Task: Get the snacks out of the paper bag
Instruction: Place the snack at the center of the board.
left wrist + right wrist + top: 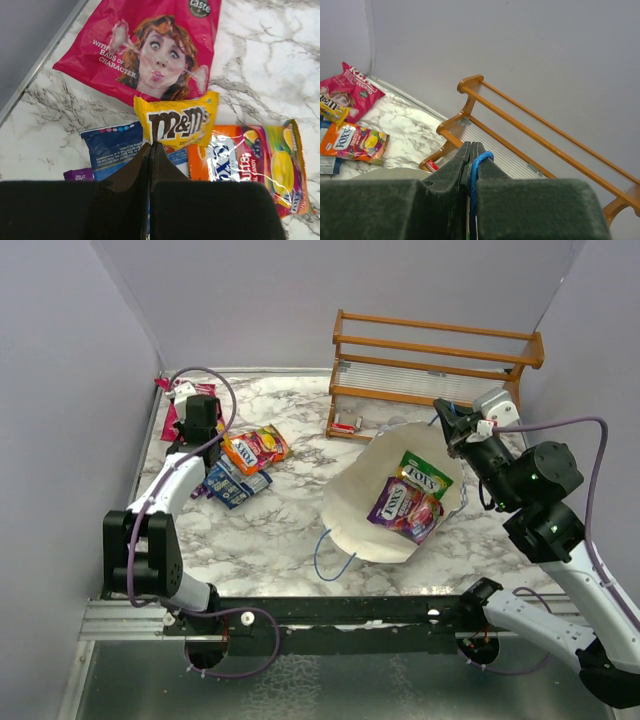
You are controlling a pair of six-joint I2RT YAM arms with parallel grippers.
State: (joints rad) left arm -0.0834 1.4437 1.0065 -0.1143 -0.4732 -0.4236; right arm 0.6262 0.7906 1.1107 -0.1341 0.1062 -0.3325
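Note:
The paper bag (352, 515) lies on its side mid-table, its cream mouth facing up. Inside it lie a green-yellow packet (426, 473) and a purple packet (398, 506). My right gripper (448, 420) (471, 147) is at the bag's far rim, shut on its blue cord handle (483, 158). At the far left lie a pink-red bag with a face (150, 45), a blue packet (112, 150) and an orange packet (250, 160). My left gripper (151, 146) hangs over them, shut and empty, above a yellow m&m's packet (177, 122).
A wooden rack (435, 360) (520, 125) stands at the back right, right behind the bag, with a small red item (345, 425) at its foot. The bag's other blue handle (330, 560) trails toward the near edge. Grey walls close in on three sides.

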